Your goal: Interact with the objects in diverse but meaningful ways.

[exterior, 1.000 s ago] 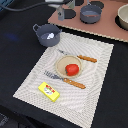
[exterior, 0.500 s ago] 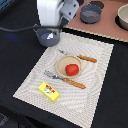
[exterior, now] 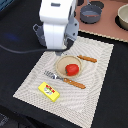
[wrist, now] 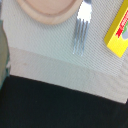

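On the pale woven placemat (exterior: 95,75) mid-frame, the red tomato (exterior: 72,69) sits in its plate (exterior: 61,64) beside the fork (exterior: 48,75) and yellow box (exterior: 49,91); I cannot tell how far open my gripper is, so I would centre over one item before descending.

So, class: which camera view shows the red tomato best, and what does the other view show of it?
The exterior view. There the red tomato sits whole and unobstructed on the plate, between the fork and the knife. The wrist view shows none of it: only part of the plate's rim, the fork's tines and the yellow box.
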You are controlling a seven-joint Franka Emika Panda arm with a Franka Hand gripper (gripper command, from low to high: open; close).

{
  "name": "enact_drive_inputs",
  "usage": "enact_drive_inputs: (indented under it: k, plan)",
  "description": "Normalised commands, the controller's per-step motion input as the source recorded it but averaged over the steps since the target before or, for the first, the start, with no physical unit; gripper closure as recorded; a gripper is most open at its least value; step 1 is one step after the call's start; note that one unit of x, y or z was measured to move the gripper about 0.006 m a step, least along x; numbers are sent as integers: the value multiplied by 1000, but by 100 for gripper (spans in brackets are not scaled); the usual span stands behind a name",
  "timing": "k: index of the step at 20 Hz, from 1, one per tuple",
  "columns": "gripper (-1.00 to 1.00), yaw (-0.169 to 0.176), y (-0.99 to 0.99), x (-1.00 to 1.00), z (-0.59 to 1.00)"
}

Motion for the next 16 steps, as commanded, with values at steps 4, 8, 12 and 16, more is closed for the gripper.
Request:
enact_drive_inputs:
  k: [4, 8, 12, 16]
  plan:
    - [-100, 41, -1, 562, -156]
    - [-100, 29, 0, 280, -243]
    - [-100, 31, 0, 232, -316]
    - [-100, 31, -6, 183, -379]
